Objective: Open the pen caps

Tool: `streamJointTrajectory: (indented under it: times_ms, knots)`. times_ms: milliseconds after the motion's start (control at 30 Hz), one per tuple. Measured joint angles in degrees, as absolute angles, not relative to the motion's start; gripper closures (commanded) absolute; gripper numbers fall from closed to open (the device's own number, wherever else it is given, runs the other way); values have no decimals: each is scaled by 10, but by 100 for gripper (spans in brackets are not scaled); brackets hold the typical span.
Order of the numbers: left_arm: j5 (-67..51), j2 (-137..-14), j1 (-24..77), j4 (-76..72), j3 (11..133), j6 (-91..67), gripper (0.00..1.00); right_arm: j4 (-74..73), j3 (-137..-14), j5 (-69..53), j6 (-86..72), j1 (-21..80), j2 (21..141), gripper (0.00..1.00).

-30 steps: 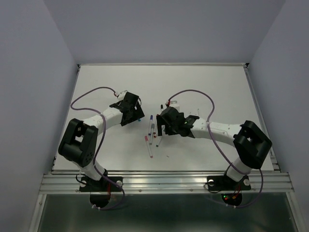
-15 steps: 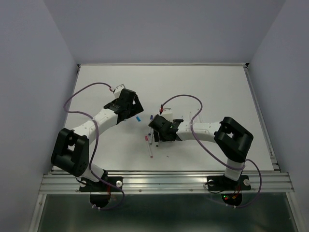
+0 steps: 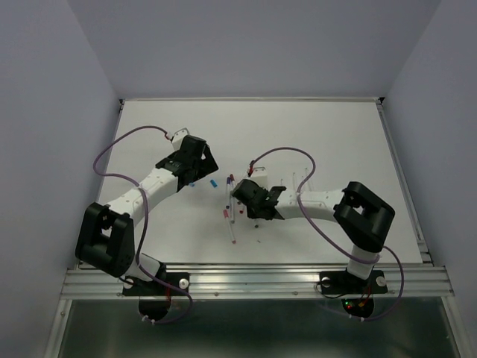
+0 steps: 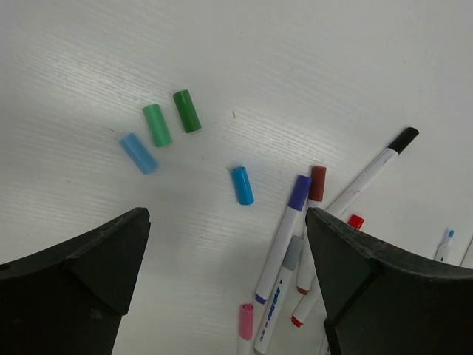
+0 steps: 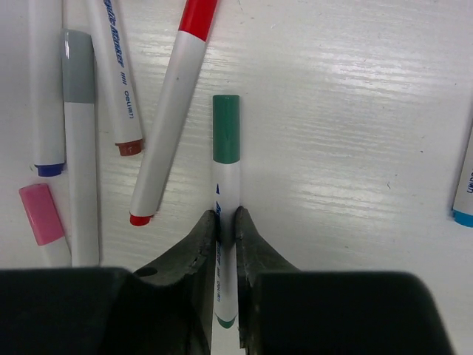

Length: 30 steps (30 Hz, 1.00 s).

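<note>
top external: two arms reach over a flat white table (image 3: 335, 134) with a faint grain. the left gripper (image 3: 200, 170) hangs above bare tabletop, with two small blue loose caps (image 3: 213, 181) just beside it. the right gripper (image 3: 240, 198) is down in a fanned heap of pens (image 3: 233, 224), which are too small here to count.

left wrist: the left gripper's two matte black fingers (image 4: 81, 274) stand wide apart and hold nothing. four loose caps lie on the table beyond them, each a short, smooth plastic cylinder. the light blue cap (image 4: 138, 153), light green cap (image 4: 157, 125) and dark green cap (image 4: 187, 111) lie close together. one brighter blue cap (image 4: 242, 185) lies apart, nearer the pens. to the right at least six pens overlap, thin round white barrels with purple, maroon, black, red and pink caps on. one pen at the right edge shows a bare blue tip.

right wrist: the right gripper's fingers (image 5: 194, 248) are pressed together on the white barrel of one green-capped pen (image 5: 226, 181), which lies flat on the table. its green cap (image 5: 226, 128) is still on and points away from the fingers. six more pens show in part: five to the left, with red and grey caps, a pink cap, and brown and blue ends, and one blue-ended pen at the right edge.
</note>
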State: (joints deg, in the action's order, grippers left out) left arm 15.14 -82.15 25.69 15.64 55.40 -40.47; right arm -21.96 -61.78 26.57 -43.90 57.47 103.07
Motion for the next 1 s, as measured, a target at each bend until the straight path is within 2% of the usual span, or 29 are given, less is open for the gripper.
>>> streamJointTrajectory:
  times_ms: [133, 400, 633, 767, 867, 933, 1000]
  knots:
    - [116, -814, 254, 144, 554, -385, 1, -203, -586, 263, -409, 570, 1005, 99]
    - [-72, -766, 254, 32, 526, -350, 1, -189, -517, 233, -314, 538, 878, 99]
    - [-179, -763, 268, -45, 510, -352, 5, -68, -461, 130, -238, 515, 743, 99]
    - [-199, -763, 283, -71, 507, -362, 8, -13, -452, 80, -218, 499, 715, 99]
    - [-210, -764, 293, -86, 503, -369, 13, 14, -452, 58, -210, 490, 712, 99]
    - [-216, -768, 298, -93, 502, -376, 23, 25, -452, 44, -206, 484, 712, 99]
    - [-221, -775, 303, -103, 502, -382, 29, 33, -452, 36, -204, 479, 714, 99]
